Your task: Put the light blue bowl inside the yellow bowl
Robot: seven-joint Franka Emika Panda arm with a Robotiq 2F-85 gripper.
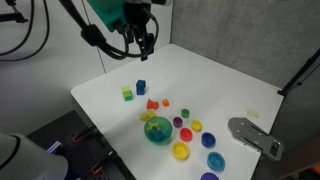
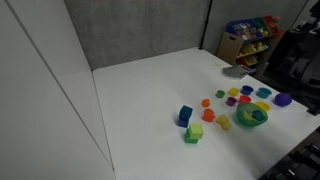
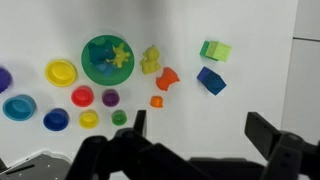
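Observation:
The light blue bowl (image 3: 18, 107) lies on the white table at the left of the wrist view, below the yellow bowl (image 3: 61, 72). In an exterior view the light blue bowl (image 1: 213, 160) sits near the table's front edge, right of the yellow bowl (image 1: 181, 151). It also shows in an exterior view (image 2: 264, 93). My gripper (image 1: 147, 42) hangs high above the far part of the table, well away from both bowls. In the wrist view its jaws (image 3: 200, 135) are open and empty over bare table.
A large green bowl (image 3: 108, 58) holds a yellow piece. A darker blue bowl (image 3: 56, 120), small coloured cups, orange pieces (image 3: 166, 78), a green block (image 3: 214, 50) and a blue block (image 3: 211, 80) lie around. A grey object (image 1: 255, 137) sits at the table's edge.

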